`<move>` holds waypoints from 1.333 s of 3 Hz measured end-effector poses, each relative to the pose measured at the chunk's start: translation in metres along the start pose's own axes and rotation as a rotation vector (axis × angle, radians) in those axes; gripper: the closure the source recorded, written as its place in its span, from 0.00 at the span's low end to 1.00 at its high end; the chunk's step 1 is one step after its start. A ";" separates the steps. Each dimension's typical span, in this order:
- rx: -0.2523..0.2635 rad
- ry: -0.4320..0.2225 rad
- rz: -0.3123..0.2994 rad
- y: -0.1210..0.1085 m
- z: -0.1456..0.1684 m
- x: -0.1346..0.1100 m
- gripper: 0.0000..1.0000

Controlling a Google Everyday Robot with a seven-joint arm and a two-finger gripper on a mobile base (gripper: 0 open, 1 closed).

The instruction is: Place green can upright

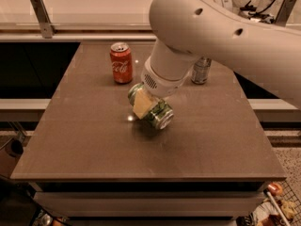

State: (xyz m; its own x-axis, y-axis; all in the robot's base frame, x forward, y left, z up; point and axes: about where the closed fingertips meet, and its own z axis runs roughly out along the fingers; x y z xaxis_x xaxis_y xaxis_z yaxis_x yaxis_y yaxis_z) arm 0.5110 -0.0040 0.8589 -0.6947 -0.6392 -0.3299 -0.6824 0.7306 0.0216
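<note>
The green can (pixel 159 114) has green and white sides and a silver end facing the lower right. It is tilted, close to lying, just above the middle of the brown table (pixel 84 140). My gripper (pixel 148 105) comes down from the big white arm and is shut on the can across its sides. One cream-coloured fingertip pad (pixel 142 103) lies on the can's near side; the other finger is hidden behind the can.
A red cola can (pixel 121 63) stands upright at the back left of the table. A slim silver-grey can (pixel 201 70) stands at the back right, partly behind my arm. A pale counter runs behind the table.
</note>
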 end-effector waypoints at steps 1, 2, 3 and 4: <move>-0.013 -0.158 0.002 -0.020 -0.017 0.008 1.00; -0.021 -0.296 -0.008 -0.039 -0.033 0.009 1.00; -0.019 -0.436 -0.032 -0.050 -0.052 0.008 1.00; -0.021 -0.571 -0.055 -0.052 -0.065 0.004 1.00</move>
State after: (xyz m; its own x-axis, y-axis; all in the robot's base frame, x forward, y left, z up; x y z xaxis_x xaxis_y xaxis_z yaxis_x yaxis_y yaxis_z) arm 0.5288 -0.0604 0.9178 -0.4292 -0.4411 -0.7882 -0.7229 0.6909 0.0070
